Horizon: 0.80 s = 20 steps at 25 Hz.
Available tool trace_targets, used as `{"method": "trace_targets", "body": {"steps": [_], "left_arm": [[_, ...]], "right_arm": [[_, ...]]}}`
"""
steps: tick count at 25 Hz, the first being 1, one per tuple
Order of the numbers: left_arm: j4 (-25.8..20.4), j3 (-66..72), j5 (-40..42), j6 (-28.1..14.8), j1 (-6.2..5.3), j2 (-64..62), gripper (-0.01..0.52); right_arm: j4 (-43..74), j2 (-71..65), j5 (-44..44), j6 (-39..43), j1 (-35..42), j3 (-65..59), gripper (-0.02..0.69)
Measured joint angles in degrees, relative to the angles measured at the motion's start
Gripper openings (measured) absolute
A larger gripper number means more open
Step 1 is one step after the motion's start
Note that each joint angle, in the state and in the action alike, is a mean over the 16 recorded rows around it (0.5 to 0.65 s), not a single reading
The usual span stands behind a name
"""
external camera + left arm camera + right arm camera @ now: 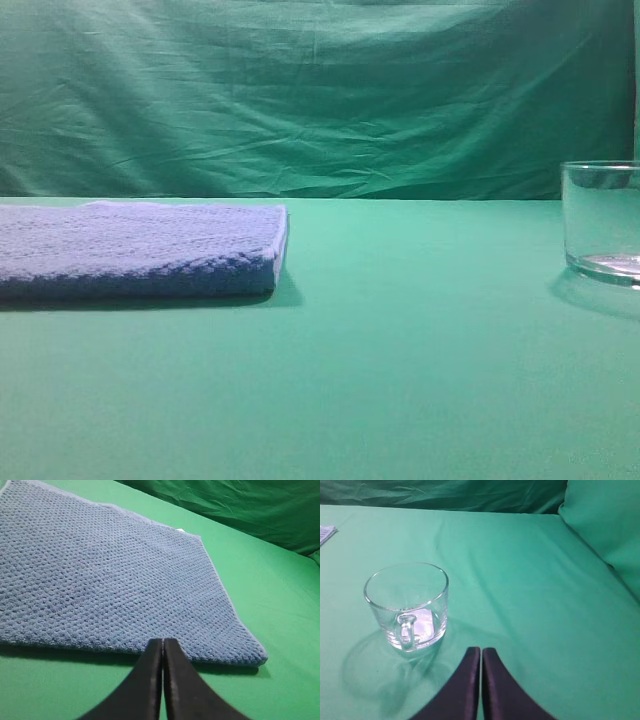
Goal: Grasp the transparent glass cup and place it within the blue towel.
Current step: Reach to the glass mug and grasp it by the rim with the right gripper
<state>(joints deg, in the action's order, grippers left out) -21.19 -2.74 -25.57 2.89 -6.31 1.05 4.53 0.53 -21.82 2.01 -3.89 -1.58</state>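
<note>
The transparent glass cup (408,608) stands upright on the green cloth, its small handle turned toward the right wrist camera; it also shows at the right edge of the exterior view as the glass cup (603,222). My right gripper (481,650) is shut, empty, a little to the right of and nearer than the cup. The blue towel (140,248) lies flat at the left of the table. In the left wrist view my left gripper (163,641) is shut and empty, its tips over the near edge of the blue towel (105,575). Neither gripper shows in the exterior view.
Green cloth (400,350) covers the table and a green curtain (300,90) hangs behind it. Flat open green cloth (605,530) lies right of the cup. Open cloth lies between towel and cup.
</note>
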Motion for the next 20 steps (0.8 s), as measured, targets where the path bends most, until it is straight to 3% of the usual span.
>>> {"method": "trace_targets", "body": {"steps": [20], "left_arm": [[0.00,0.00,0.00,0.00,0.00,0.00,0.000]], "right_arm": [[0.00,0.00,0.00,0.00,0.00,0.00,0.000]]}}
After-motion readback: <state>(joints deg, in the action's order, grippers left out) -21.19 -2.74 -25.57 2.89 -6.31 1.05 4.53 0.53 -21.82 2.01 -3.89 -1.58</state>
